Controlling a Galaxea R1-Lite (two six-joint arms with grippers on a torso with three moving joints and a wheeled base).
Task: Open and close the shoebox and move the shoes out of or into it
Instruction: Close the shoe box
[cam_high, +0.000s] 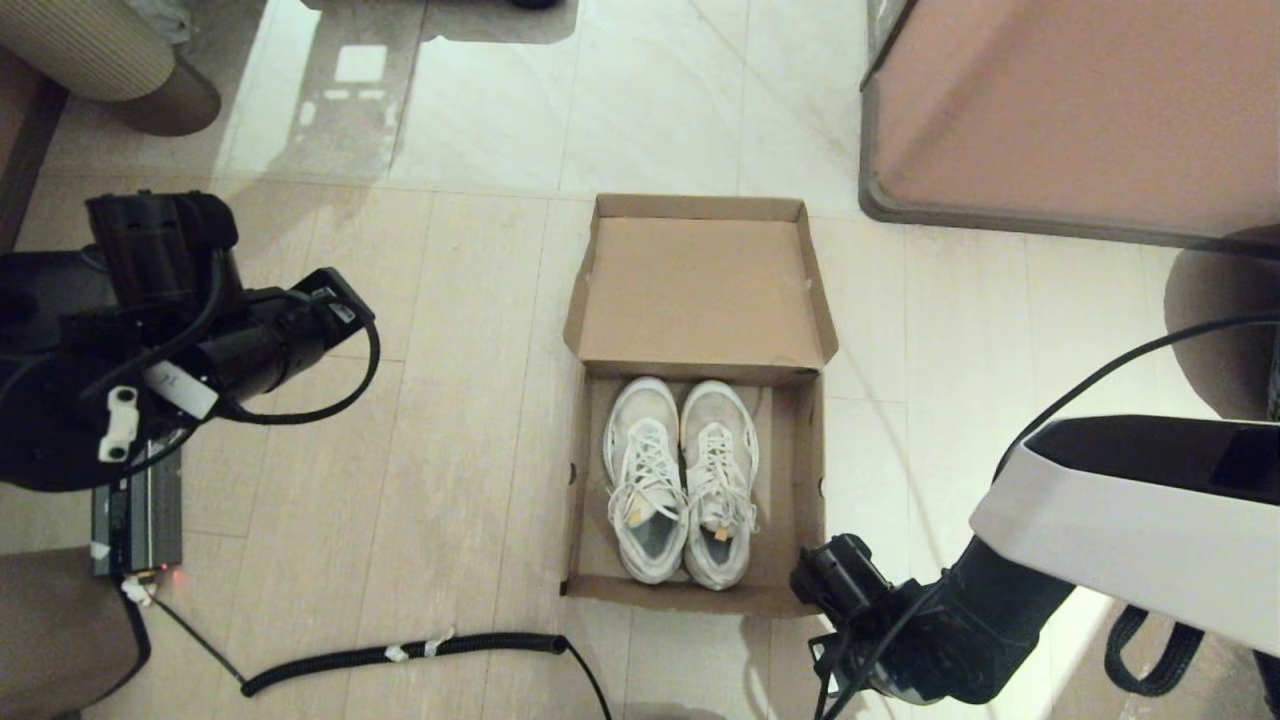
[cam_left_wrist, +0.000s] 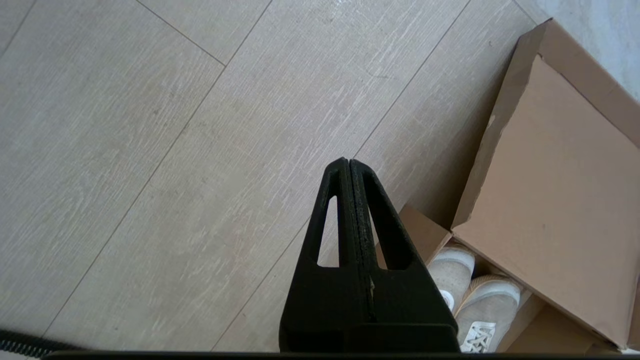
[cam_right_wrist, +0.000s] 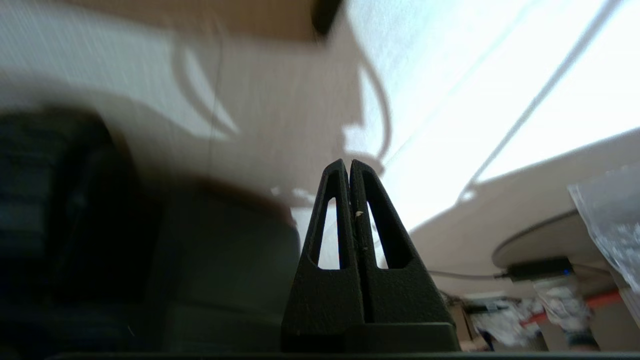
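Beyond the left gripper's (cam_left_wrist: 349, 165) pressed-together jaws, white mesh sneakers (cam_high: 680, 480) sit inside the brown cardboard shoebox (cam_high: 800, 470); it should spread them first. Right gripper's (cam_right_wrist: 349, 165) likewise together.

Pale plank floor (cam_high: 450, 420), glossy tiles (cam_high: 650, 100), coiled cable (cam_high: 400, 652)

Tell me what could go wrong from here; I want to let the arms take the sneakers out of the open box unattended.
1. The shoes sit pressed side by side in the shoebox, so a grasp on one may drag the other.
2. Their loose laces could snag a finger.
3. The left gripper and right gripper are both shut; either must open before descending, or it may just push a shoe. The light cardboard may also slide on the smooth floor.
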